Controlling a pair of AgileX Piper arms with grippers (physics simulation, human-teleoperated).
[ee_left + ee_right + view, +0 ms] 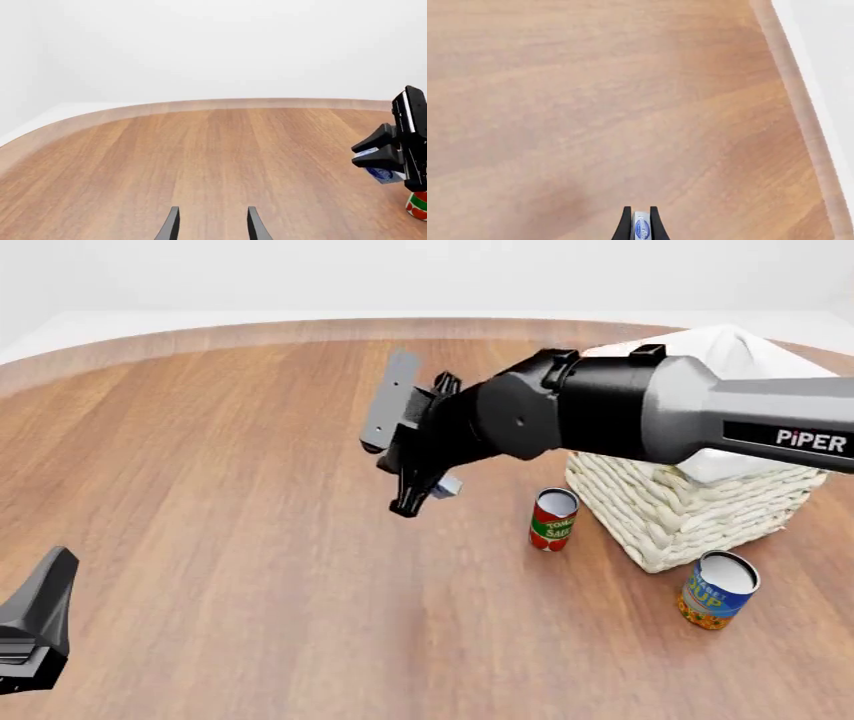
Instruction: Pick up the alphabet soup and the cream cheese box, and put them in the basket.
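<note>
Right claw [424, 492] clamped on the thin blue-white cream cheese box [641, 227]; left claw [212, 225] apart

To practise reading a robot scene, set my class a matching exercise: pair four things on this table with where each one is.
1 cream cheese box
2 alphabet soup
3 red-and-green can
4 left gripper

a standing nearest the camera, by the basket's near corner
b open over bare wood
c clamped in the right gripper, off the table
d standing left of the basket

1-c, 2-a, 3-d, 4-b
</note>
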